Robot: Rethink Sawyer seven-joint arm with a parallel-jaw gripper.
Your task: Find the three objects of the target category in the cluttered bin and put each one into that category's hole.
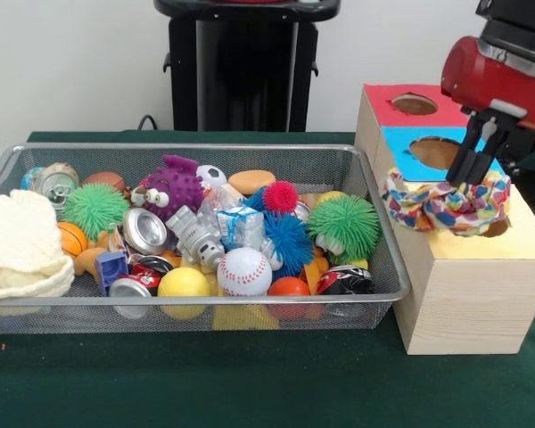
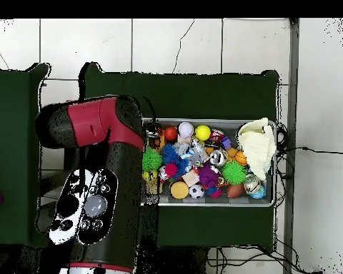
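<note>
Gripper (image 1: 475,169) positioned over the yellow top of the wooden box (image 1: 468,294), black fingers (image 1: 465,160) pointing down and close together, tips sunk into the multicolour printed cloth (image 1: 446,205); actual clamping on the fabric cannot be told. Cloth bunched directly beneath the fingertips, spread across the yellow top and hiding the hole. Wire mesh bin (image 1: 374,299) well off to the side of the fingers, filled with balls, cans and toys.

A baseball (image 1: 244,271), a yellow ball (image 1: 184,283) and a cream knitted cloth (image 1: 20,247).
</note>
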